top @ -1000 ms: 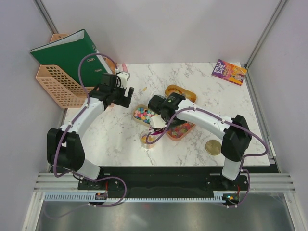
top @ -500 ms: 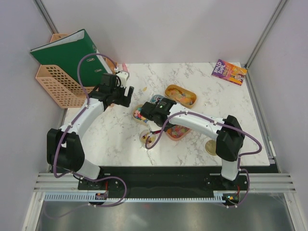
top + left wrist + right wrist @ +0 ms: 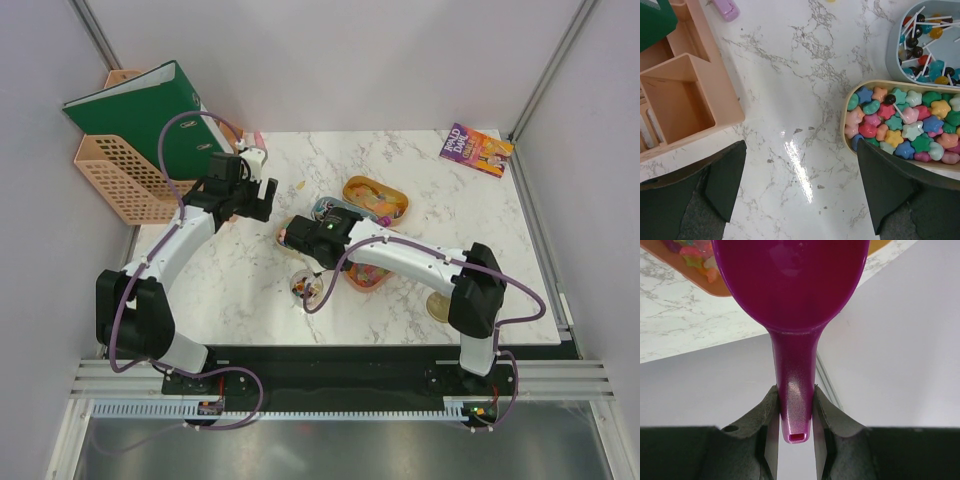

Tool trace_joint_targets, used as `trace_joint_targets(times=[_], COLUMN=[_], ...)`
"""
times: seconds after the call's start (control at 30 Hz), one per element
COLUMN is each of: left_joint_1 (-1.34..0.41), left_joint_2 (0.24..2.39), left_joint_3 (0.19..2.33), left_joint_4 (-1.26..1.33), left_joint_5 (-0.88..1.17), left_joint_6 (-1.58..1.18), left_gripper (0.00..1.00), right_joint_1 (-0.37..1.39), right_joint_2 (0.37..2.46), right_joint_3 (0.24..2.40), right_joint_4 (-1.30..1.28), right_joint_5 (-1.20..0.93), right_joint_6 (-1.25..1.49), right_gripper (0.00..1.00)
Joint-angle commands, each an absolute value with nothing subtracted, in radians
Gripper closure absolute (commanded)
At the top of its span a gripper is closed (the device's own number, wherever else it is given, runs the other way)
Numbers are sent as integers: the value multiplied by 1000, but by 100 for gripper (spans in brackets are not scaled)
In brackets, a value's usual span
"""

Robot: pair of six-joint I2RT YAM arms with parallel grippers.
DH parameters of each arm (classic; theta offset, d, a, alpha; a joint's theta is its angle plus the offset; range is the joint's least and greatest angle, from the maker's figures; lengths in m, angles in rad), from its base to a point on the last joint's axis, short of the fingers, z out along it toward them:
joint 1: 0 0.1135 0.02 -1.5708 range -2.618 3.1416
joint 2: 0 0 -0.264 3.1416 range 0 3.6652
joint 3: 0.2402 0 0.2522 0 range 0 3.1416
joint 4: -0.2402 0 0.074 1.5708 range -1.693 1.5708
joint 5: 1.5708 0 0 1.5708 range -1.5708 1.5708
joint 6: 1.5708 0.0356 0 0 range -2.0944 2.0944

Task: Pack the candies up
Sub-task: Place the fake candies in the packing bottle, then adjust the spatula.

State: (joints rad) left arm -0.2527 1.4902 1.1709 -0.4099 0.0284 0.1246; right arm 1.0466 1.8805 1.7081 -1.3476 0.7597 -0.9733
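Gripping the magenta scoop in my right jaws, I am aiming for a shallow dip into the candies in the tan tray; my left jaws are hanging open alongside.

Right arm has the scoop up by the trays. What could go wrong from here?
1. The right end effector pinches the scoop only on its thin handle, so it may twist while digging and spill candies.
2. The cup looks small beside the scoop's bowl, so poured pieces could scatter over the marble table.
3. The open left end effector hovers close to the star-candy tray. The arms are crowded and might clip each other.
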Motion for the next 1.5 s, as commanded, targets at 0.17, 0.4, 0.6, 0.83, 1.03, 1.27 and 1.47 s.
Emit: trace_joint_targets(times=[0.17,0.4,0.6,0.83,1.03,1.27,1.47], left_joint_1=[-245,-225,-225,-225,-227,-227,-227], left_joint_2=[1456,1480,1538,1656,1701,1721,1746], left_joint_3=[1177,1209,1247,1350,1371,1364,1381], left_joint_4=[-419,-489,-491,-492,-499,-499,-497], left_joint_5=[145,575,775,880,899,894,894], left_joint_6=[92,55,15,-37,-44,-40,-43], left_gripper=[7,98,98,98,98,98,98], right_joint_1=[985,795,778,778,778,778,779], right_joint_2=[1859,1874,1893,1944,1948,1931,1907], right_joint_3=[1888,1913,1913,2015,2071,2189,2226], right_joint_4=[-1457,-1431,-1387,-1382,-1381,-1358,-1344], right_joint_5=[642,348,311,268,242,180,95], right_joint_6=[-875,-756,-747,-739,-718,-675,-637], right_gripper=[100,100,100,100,100,100,100])
